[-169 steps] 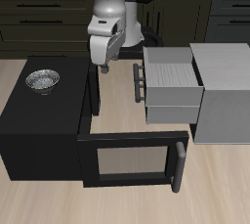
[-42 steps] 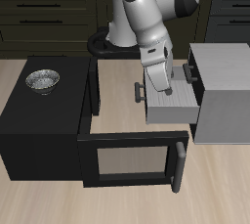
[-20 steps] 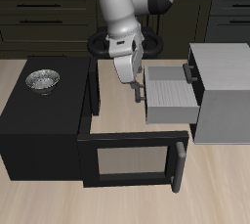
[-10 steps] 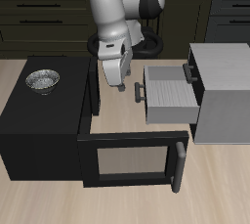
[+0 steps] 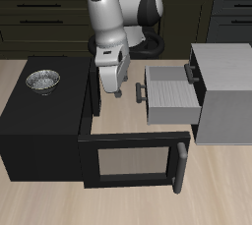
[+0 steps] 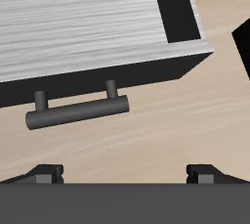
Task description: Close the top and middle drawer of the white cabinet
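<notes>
The white cabinet (image 5: 226,91) stands beside the black box. Its top drawer is pushed in, or nearly so, and only its dark bar handle (image 5: 190,71) stands out at the cabinet's front. The middle drawer (image 5: 173,96) is pulled far out, with its handle (image 5: 139,93) facing my gripper (image 5: 112,92). The gripper is open and empty, a short gap in front of that handle and higher than it. The wrist view shows the middle drawer's striped top (image 6: 88,22), its bar handle (image 6: 78,111) and my two fingertips (image 6: 44,174) spread wide apart; the gripper (image 6: 127,174) touches nothing.
A black box (image 5: 39,121) stands close beside my gripper, with a metal bowl (image 5: 42,79) on top. Its windowed door (image 5: 128,160) hangs open and stands upright toward the table's front edge, just below the middle drawer.
The top drawer has gone in since the earliest frame. In the last second my gripper barely moved, staying in front of the middle drawer's handle. The middle drawer has not moved.
</notes>
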